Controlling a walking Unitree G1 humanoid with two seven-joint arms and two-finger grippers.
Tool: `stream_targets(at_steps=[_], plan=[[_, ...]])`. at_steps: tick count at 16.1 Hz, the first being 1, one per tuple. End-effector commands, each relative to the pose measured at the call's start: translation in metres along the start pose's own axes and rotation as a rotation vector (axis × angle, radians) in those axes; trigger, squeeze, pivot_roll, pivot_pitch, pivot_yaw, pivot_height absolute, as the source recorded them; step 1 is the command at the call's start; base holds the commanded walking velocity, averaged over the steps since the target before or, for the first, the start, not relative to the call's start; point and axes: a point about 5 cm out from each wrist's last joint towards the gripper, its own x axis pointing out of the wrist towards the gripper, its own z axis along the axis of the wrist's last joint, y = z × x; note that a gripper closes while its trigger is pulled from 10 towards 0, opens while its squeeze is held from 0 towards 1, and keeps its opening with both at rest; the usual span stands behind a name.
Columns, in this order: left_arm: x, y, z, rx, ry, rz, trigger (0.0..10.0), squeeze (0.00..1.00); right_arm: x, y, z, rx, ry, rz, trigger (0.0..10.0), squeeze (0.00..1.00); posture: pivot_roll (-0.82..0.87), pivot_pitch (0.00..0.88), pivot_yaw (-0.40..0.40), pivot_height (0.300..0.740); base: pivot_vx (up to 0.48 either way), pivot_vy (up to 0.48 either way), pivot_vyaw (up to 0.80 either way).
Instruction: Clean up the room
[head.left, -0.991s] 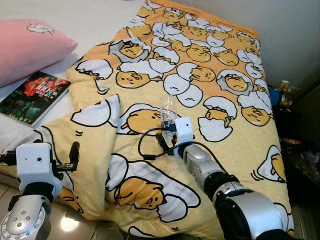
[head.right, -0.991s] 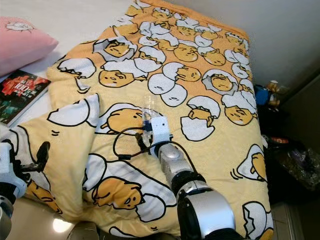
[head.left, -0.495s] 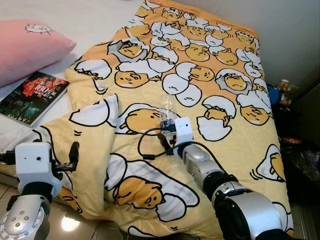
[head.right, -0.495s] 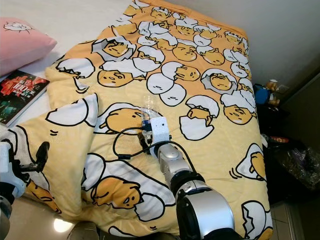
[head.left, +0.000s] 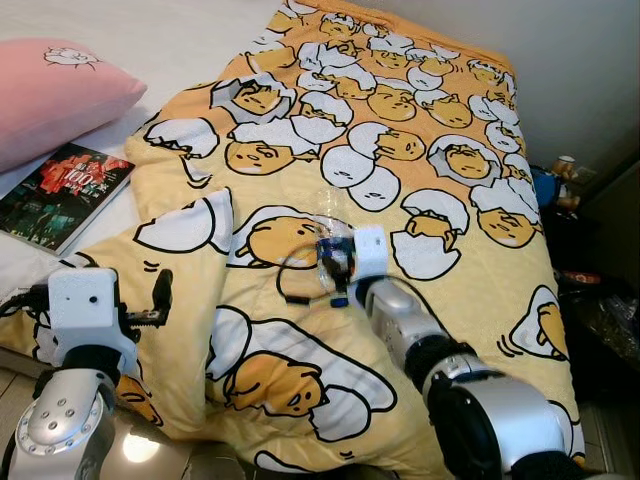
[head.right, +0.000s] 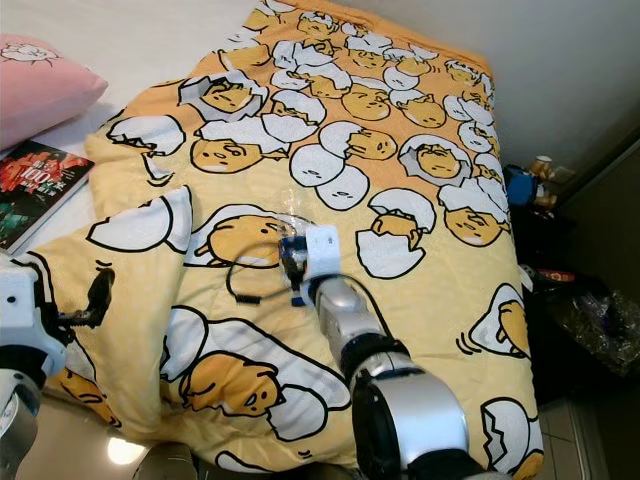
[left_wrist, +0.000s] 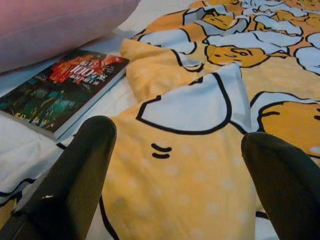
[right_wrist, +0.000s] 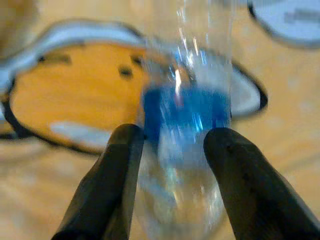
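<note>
Right gripper: now, your right gripper was stretched out over the middle of the yellow blanket, its two black fingers set on either side of a clear plastic bottle; they looked clamped against its sides, though the wrist picture was blurred.
Bottle: you had it on the blanket near the centre of the bed, lying among the egg-and-yolk cartoon prints, with a blue label band around it.
Cable: a black cable looped from your right wrist across the blanket just beside the bottle.
Left gripper: your left gripper hung above the bed by the near edge of the bed, fingers spread wide with nothing between them, facing the folded-over corner of the blanket.
Book: a book with a dark, red-lettered cover lay flat on the white sheet, beside the blanket's left edge.
Pillow: a pink pillow sat just past the book, at the far left.
</note>
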Motion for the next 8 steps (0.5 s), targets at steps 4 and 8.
stream_targets(at_steps=[4,8], plan=[[0.005,-0.006,-0.004,-0.013,0.008,-0.012,10.0,0.0,0.005,0.001,0.059,0.043,-0.241,0.022,0.0,0.06,0.5,0.114,-0.215,0.74,0.0,0.0,0.0],[0.011,-0.01,-0.003,-0.018,-0.002,-0.023,10.0,0.0,0.004,-0.007,0.089,-0.002,-0.348,-0.062,0.0,0.0,0.48,0.098,-0.215,0.74,0.0,0.0,0.0]])
